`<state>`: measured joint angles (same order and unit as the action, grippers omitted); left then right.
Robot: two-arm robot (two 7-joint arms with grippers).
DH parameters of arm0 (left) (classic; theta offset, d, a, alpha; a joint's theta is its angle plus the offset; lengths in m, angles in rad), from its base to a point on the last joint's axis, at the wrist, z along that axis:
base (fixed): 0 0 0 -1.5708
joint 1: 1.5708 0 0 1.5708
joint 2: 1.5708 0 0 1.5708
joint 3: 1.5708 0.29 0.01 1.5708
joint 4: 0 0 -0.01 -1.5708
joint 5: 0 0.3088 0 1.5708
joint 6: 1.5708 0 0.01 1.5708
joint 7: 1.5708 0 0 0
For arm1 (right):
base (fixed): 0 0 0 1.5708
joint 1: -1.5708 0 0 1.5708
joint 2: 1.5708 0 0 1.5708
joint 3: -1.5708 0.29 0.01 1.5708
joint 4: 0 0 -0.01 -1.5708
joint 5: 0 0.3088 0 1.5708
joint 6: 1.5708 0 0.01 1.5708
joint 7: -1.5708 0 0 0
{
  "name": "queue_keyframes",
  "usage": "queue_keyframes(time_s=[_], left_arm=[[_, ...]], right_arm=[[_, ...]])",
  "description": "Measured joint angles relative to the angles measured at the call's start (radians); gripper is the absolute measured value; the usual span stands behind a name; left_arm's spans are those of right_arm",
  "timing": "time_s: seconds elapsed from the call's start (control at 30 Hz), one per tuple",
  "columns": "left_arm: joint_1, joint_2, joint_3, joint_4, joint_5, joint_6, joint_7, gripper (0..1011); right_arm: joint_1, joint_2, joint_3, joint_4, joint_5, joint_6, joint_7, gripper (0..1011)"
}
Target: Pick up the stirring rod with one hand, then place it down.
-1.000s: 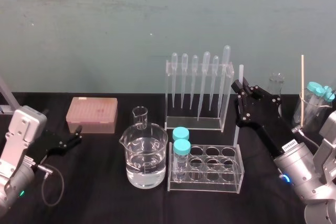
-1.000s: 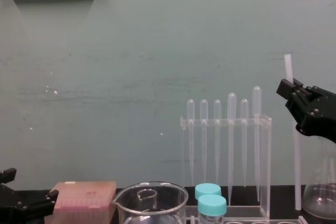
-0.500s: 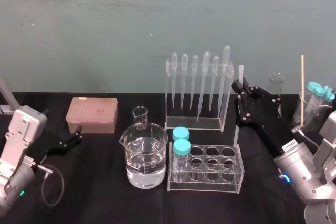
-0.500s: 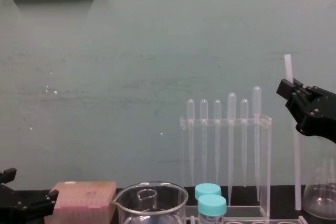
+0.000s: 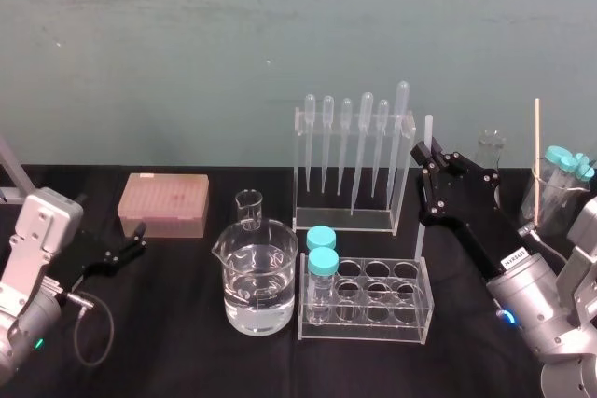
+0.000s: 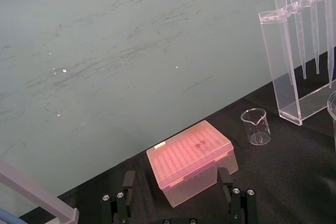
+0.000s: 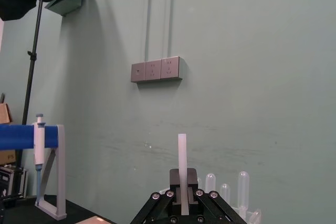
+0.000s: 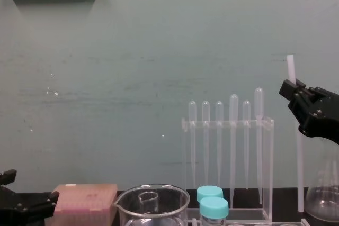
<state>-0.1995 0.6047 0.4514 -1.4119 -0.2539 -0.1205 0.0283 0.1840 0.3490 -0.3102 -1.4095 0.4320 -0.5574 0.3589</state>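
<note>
Right claw [image 5: 427, 161] stays clamped on the upright stirring rod [image 5: 429, 130], seemingly unmoved. Lifted; placing remains. Left claw [image 5: 131, 249] parked, fingers apart.

Rt side is tight: your right tool [image 5: 426, 154], clamped on the upright stirring rod [image 5: 429, 128], has the pipette rack [image 5: 403, 174] just beside it on the left. The tube rack [image 5: 368, 319] sits below in front, w/ a flask [image 5: 491, 151] and a glass of capped tubes [image 5: 546, 202] w/ a thin stick [image 5: 537, 142] to the right. Widest bare bench [image 5: 168, 323] is front-left, between the big beaker [image 5: 258, 277] and the left tool [image 5: 138, 240], w/ the pink tip box [image 5: 163, 202] and small beaker [image 5: 248, 207] bounding it at the back. Above the glassware you've got open air back to the wall.
</note>
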Motion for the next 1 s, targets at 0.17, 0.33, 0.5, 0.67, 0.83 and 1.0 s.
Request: queue_keyframes(time_s=[0.17, 0.33, 0.5, 0.67, 0.83, 1.0], left_arm=[[0.000, 0.000, 0.000, 0.000, 0.000, 0.000, 0.000, 1000], [0.000, 0.000, 0.000, 0.000, 0.000, 0.000, 0.000, 1000], [0.000, 0.000, 0.000, 0.000, 0.000, 0.000, 0.000, 1000], [0.000, 0.000, 0.000, 0.000, 0.000, 0.000, 0.000, 1000], [0.000, 0.000, 0.000, 0.000, 0.000, 0.000, 0.000, 1000], [0.000, 0.000, 0.000, 0.000, 0.000, 0.000, 0.000, 1000]], right_arm=[[0.000, 0.000, 0.000, 0.000, 0.000, 0.000, 0.000, 66], [0.000, 0.000, 0.000, 0.000, 0.000, 0.000, 0.000, 66], [0.000, 0.000, 0.000, 0.000, 0.000, 0.000, 0.000, 66], [0.000, 0.000, 0.000, 0.000, 0.000, 0.000, 0.000, 66], [0.000, 0.000, 0.000, 0.000, 0.000, 0.000, 0.000, 66], [0.000, 0.000, 0.000, 0.000, 0.000, 0.000, 0.000, 66]])
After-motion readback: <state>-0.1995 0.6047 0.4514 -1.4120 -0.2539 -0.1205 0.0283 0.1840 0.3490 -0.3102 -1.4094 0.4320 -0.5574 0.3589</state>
